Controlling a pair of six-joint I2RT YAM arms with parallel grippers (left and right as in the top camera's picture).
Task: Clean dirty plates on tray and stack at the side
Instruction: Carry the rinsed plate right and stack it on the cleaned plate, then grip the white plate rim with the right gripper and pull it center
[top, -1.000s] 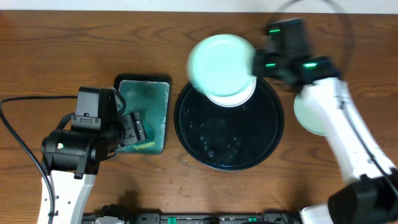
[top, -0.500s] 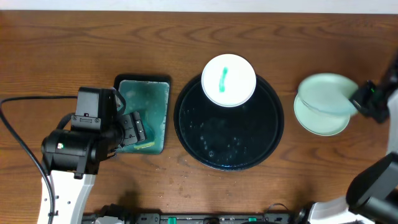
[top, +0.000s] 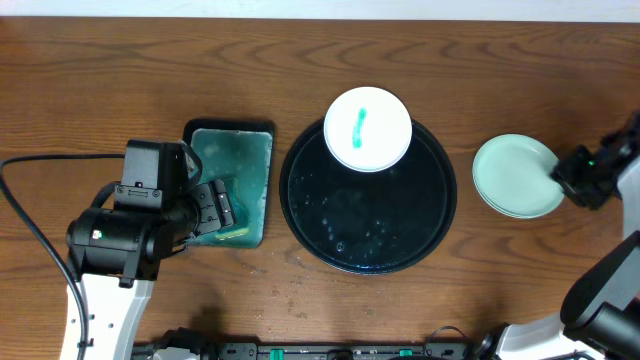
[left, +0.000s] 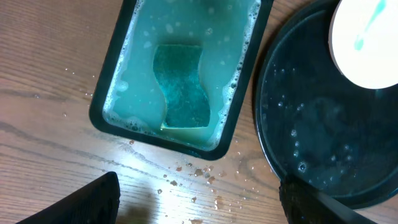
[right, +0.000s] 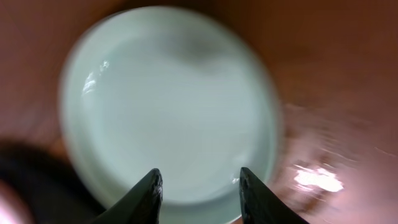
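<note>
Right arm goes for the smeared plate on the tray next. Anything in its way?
Only the stack of wiped plates: it lies on the table directly between the right gripper and the smeared plate. Beyond it there is just bare wood and the tray rim.

Your overhead looks straight down on the table (top: 100, 60). Left wrist shares the left rim of the tray (left: 311, 143) with it; right wrist, very close, the side plates (right: 168, 106).

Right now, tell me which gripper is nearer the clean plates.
Right. The right gripper is at the clean plates' right edge; the left gripper is far off by the sponge tray, beyond the round tray.
</note>
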